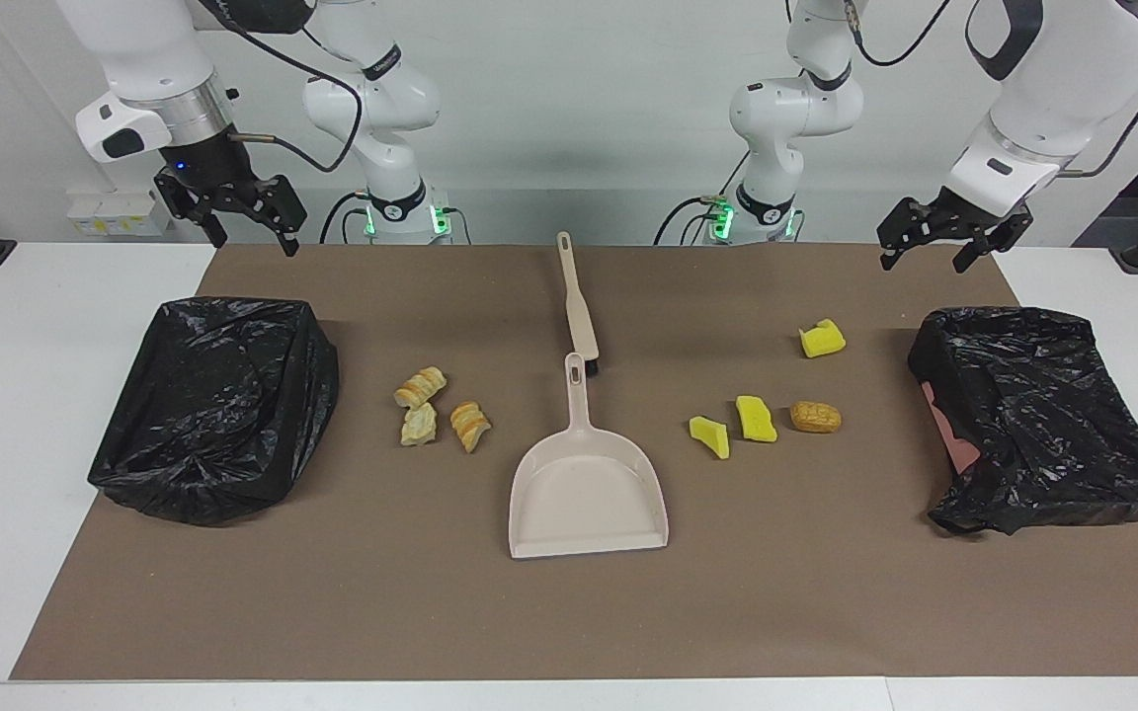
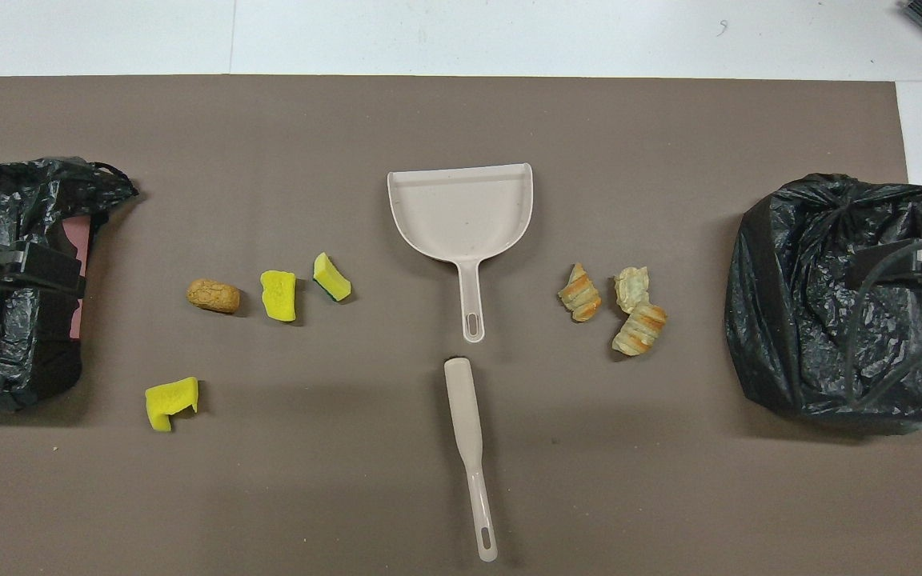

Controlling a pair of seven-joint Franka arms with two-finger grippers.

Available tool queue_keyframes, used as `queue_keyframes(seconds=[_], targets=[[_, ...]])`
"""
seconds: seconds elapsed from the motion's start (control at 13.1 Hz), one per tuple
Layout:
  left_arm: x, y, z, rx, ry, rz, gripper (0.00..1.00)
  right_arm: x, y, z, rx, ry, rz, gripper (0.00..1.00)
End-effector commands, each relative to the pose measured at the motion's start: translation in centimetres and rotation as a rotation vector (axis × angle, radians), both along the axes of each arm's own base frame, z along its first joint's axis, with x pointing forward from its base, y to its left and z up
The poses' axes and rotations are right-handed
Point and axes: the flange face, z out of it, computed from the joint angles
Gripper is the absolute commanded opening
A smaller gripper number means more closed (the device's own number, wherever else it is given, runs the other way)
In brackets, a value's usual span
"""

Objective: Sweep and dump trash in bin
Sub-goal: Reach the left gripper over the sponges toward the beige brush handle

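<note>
Black-fingered left gripper (image 1: 941, 240) and right gripper (image 1: 245, 216): both spread, empty, aloft over the brown mat (image 1: 569, 612). At mat centre, beige dustpan (image 1: 587, 491), brush (image 1: 577, 306) at its handle end. Pastry pieces (image 1: 441, 408) at nine o'clock of the dustpan, sponge chunks (image 1: 757, 418) and bread roll (image 1: 815, 416) at three o'clock, black-bagged bins (image 1: 215, 405) at both ends.

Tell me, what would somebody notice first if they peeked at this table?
Probably the beige dustpan in the middle of the brown mat, its brush lying nearer to the robots. Then the black-bagged bins at both ends, with yellow sponge chunks and pastry pieces scattered between. Both grippers, left and right, hang open above.
</note>
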Motion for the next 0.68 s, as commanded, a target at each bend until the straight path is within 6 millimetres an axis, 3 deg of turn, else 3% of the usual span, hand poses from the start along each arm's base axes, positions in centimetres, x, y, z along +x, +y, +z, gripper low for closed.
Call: queue_keyframes(seconds=[0.0,0.3,0.61], targets=[[-0.5,-0.3,0.0,-0.019,0.011,-0.016,1.00,-0.4,-0.1,0.2,0.018,-0.002,0.019,1.00],[-0.5,-2.3,-2.1,-0.111,0.050,-0.037,1.00,0.0,-0.7,0.4,0.017,-0.018,0.008,1.00],[-1.5,-10.0,-5.8,-0.181,0.047,-0.160,1.00,-0.6,-1.0,0.2,0.010,0.010,0.004,1.00]])
